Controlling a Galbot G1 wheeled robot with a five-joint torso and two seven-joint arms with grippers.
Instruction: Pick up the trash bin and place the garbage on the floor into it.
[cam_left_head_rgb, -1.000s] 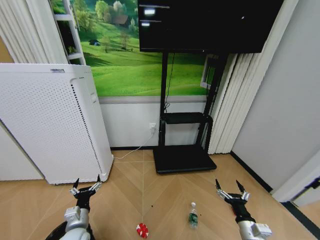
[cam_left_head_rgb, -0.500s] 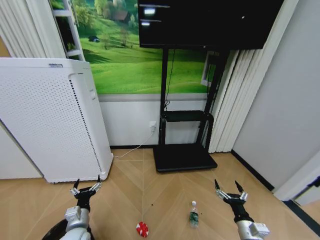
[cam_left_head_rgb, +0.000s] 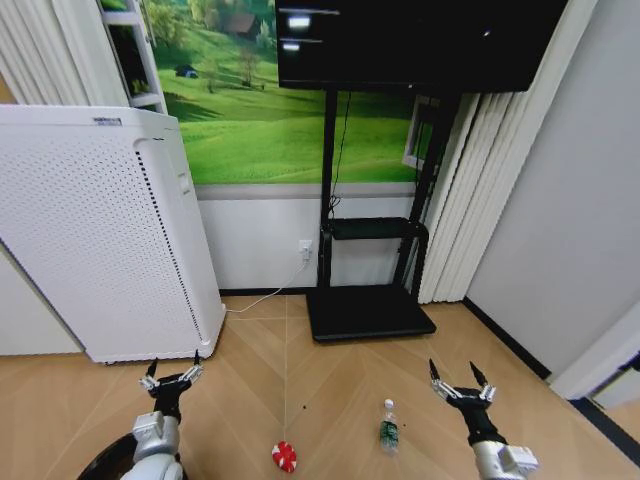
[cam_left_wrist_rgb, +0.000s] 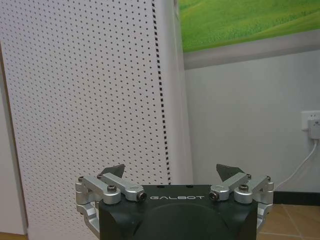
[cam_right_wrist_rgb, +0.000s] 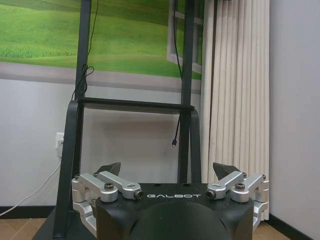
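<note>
Only the black curved rim of the trash bin (cam_left_head_rgb: 98, 464) shows, at the bottom left edge of the head view under my left arm. On the wooden floor ahead lie two pieces of garbage: a red-and-white round wrapper (cam_left_head_rgb: 285, 456) and a small clear bottle (cam_left_head_rgb: 388, 428) with a green label and white cap, lying on its side. My left gripper (cam_left_head_rgb: 172, 370) hovers open in front of the bin, left of the wrapper. My right gripper (cam_left_head_rgb: 452, 375) is open too, just right of the bottle. Both grippers (cam_left_wrist_rgb: 174, 172) (cam_right_wrist_rgb: 166, 170) hold nothing.
A tall white perforated appliance (cam_left_head_rgb: 100, 230) stands at the left against the wall, its cable running to a wall outlet (cam_left_wrist_rgb: 314, 124). A black TV stand (cam_left_head_rgb: 370, 315) with its flat base sits ahead, and white curtains (cam_left_head_rgb: 460, 200) hang on the right. A tiny dark speck (cam_left_head_rgb: 300, 408) lies on the floor.
The whole head view has shifted slightly, so the camera moved. A little more of the bin's rim shows. Both grippers hold the same open pose.
</note>
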